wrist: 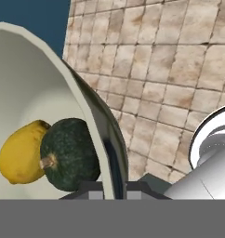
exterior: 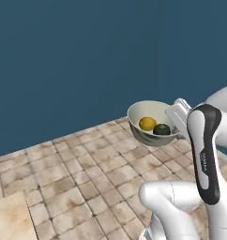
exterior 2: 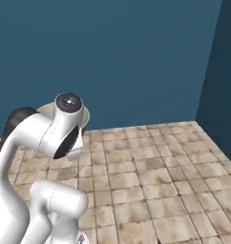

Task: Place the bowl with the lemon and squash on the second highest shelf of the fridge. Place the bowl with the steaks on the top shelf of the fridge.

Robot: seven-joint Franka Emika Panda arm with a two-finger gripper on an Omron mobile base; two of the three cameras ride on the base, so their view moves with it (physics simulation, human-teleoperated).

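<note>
Up in the air above the tiled floor, the pale, smooth round bowl (exterior: 150, 123) hangs at the end of the white arm. Its cream interior holds a yellow oval lemon (exterior: 147, 123) and a dark green ribbed squash (exterior: 162, 129) with a short tan stem; the two touch, lying side by side at the bottom. The two-finger gripper (wrist: 115, 188) is clamped shut on the bowl's thin rim, one dark fingertip inside the wall and one outside it. Below lies a floor of beige, mottled square stone tiles (exterior: 78, 187) with dark grout lines. Behind stands a flat, plain dark blue wall (exterior: 87, 56), meeting a second blue wall (exterior 2: 222, 71) at a corner on the right. Nothing stands near the bowl.
</note>
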